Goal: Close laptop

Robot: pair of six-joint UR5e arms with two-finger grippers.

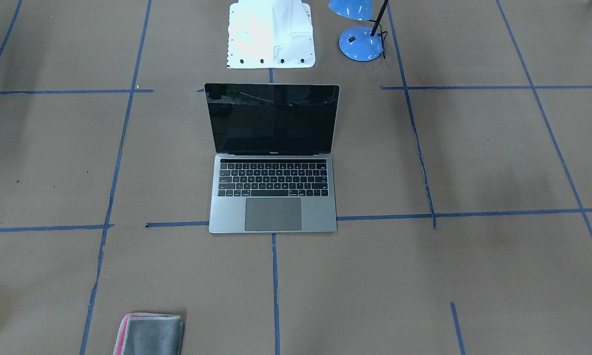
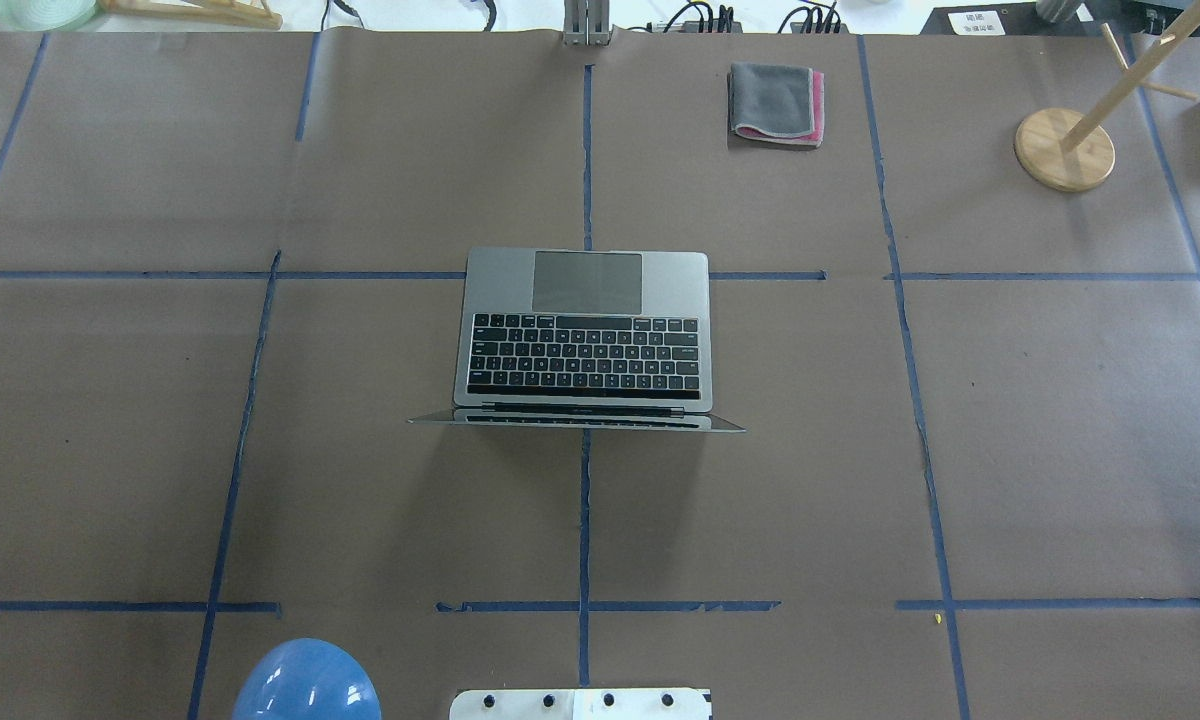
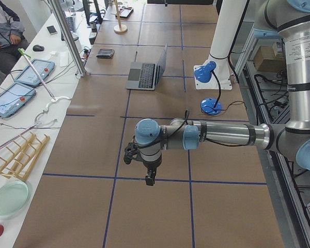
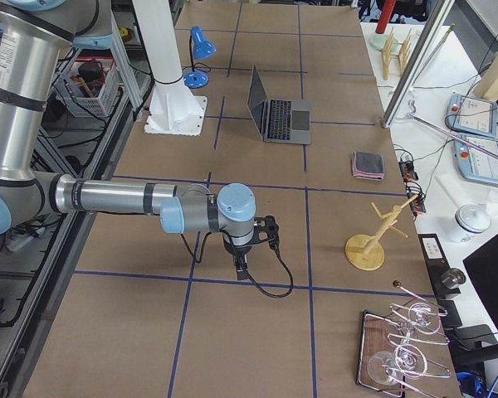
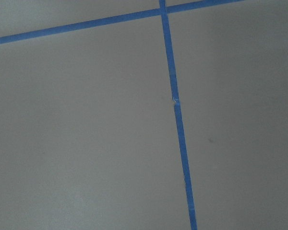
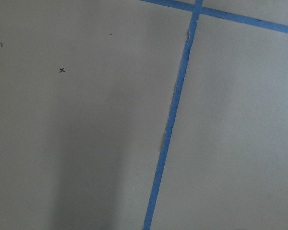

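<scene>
Front-facing view: shows laptop point(image 1: 273, 192) open at mid-table, screen point(image 1: 272, 118) black, hinge toward robot base point(image 1: 271, 34), keyboard toward operators; no arm in shot. Carries tiny white wording on bezel under screen, too small to read for sure; key legends likewise. Overhead: catches lid point(image 2: 575, 422) edge-on, near upright, nothing touching it; white card point(image 2: 970, 20) at far table edge unreadable. Left side view: finds left gripper point(image 3: 151, 179) hanging over bare paper point(image 3: 144, 217), well apart from laptop; can't tell how far open, nothing visibly held. Right side view: same for right gripper point(image 4: 241, 269), opening not judgeable. Wrist cams: only paper & blue tape point(image 5: 177, 124). To do it well, prob.: come in behind lid, press top edge fwd w/ a fingertip, lower slowly, avoid screen glass & slamming.
</scene>
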